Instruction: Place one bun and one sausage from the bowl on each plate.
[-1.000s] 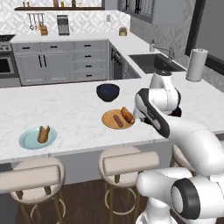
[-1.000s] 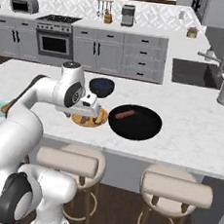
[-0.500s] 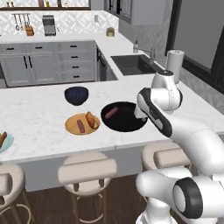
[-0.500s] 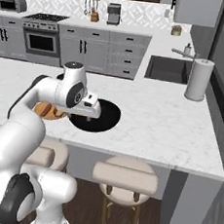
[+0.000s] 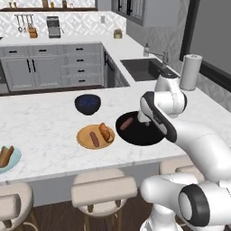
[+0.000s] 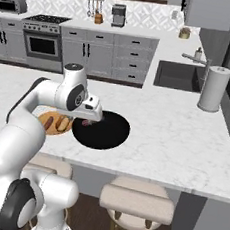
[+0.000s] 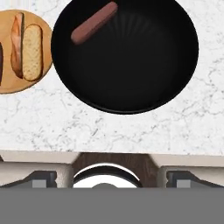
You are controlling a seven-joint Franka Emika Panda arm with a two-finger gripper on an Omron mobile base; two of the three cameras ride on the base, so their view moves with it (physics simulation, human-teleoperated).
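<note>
- Black bowl [image 5: 143,135] sits on the white marble counter [image 5: 45,131] near its front edge, just beside the orange-brown plate [image 5: 83,137]; in the hand view the two rims look almost touching.
- One sausage [image 7: 94,22] lies in the bowl, off-centre toward the side nearest that plate, lying at a slant.
- Orange-brown plate carries a split bun [image 7: 25,46] and a second sausage [image 5: 94,139], side by side.
- Pale blue-green plate [image 5: 10,161] lies well apart at the far left of the counter in the left base view, with a split bun on it.
- Dark blue bowl [image 5: 87,103] stands behind the orange-brown plate, further from the counter edge.
- Gripper [image 6: 92,118] hangs above the bowl, over the side nearest the plate; its jaws are spread wide and hold nothing.
- Paper towel roll [image 6: 213,89] stands upright beside the sink [image 6: 179,76], well away from the bowl.
</note>
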